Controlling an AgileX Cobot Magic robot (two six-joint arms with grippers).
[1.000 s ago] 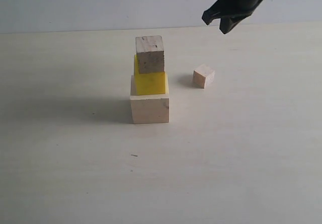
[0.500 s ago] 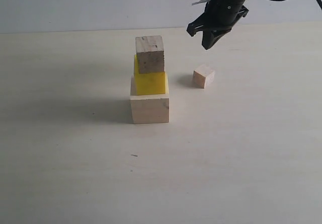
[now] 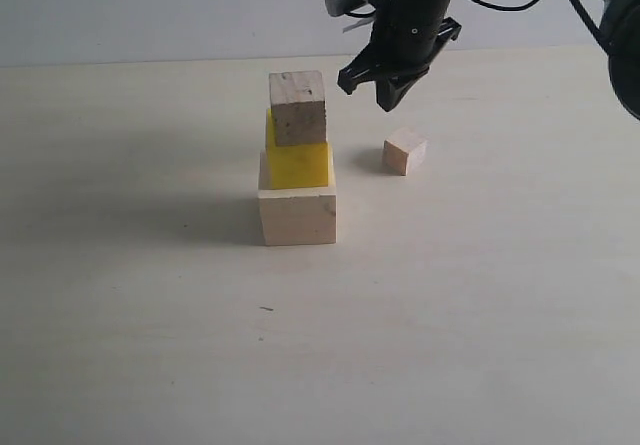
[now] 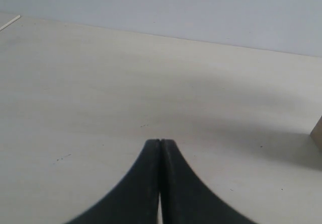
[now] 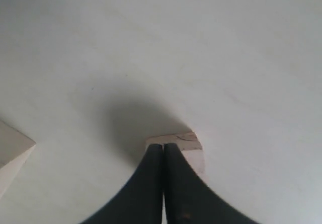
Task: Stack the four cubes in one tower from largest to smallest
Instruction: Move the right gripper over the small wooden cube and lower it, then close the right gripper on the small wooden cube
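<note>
Exterior view first, reading left to right: we see three of the four cubes in one column to the left of the right pincer [image 3: 372, 91], well apart from it. The largest pale cube [image 3: 298, 217] sits on the table [image 3: 150, 315], lower than the pincer's tips. The yellow cube [image 3: 299, 165] rests on it, and the speckled cube [image 3: 299, 108] stands on the yellow one, about level with those tips. The pincer hangs in the air, pointing down. The tiny cube [image 3: 405, 151] lies on the table just below the tips and a little to their right, not touching them. In the right wrist view we find this pincer's [image 5: 163, 146] black fingers pressed together, gripping nothing, with the tiny cube [image 5: 190, 144] showing just past the tips. In the left wrist view the left pincer [image 4: 160, 142] is likewise closed tight and empty above the table. A sliver of some block shows far off to one side of it, and we cannot tell which.
</note>
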